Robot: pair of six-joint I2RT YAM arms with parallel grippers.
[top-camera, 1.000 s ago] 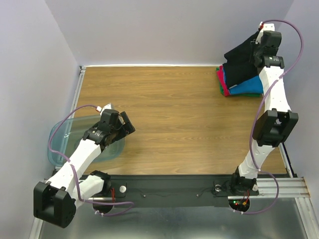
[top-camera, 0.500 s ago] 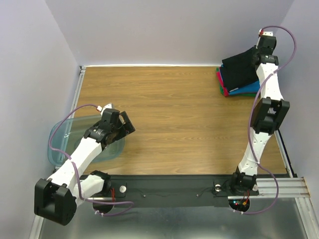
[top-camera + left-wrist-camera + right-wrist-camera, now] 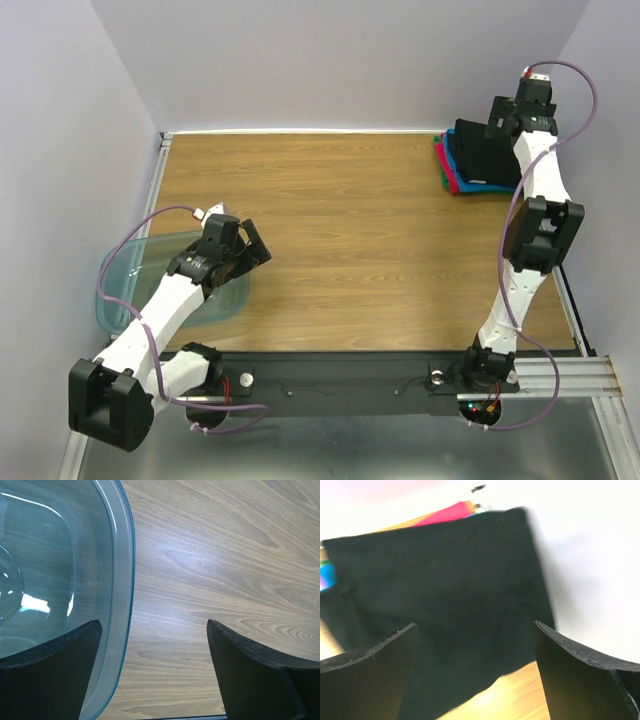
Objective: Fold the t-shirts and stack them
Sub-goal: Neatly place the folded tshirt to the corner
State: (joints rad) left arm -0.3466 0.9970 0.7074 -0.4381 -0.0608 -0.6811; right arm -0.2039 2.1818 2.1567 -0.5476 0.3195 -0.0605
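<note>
Black t-shirt (image 3: 485,155): a second ago it hung bunched and raised from the right gripper (image 3: 502,110) above the pile; half a second ago it was lower. Now it lies flat as the top layer of the stack at the table's (image 3: 340,220) far right corner. Right gripper: released, with its fingers spread wide and nothing between them, poised over the far part of the black cloth in a blurred wrist view. Stack beneath: the red-pink t-shirt (image 3: 443,165) shows as a strip along the left edge and again past the far edge in the wrist view; a sliver of the blue t-shirt (image 3: 325,575) shows at the side. The stack's far edge sits close against the back wall and its right side is near the table's right border. Left gripper (image 3: 250,250): position unchanged across the frames, fingers parted and holding nothing, hanging over the right rim of the plastic tub (image 3: 120,290), one finger above the tub's inside and the other above wood. The tub sits at the near left of the table, touching its left border. A broad stretch of bare wood separates tub and stack, which lie well apart.
</note>
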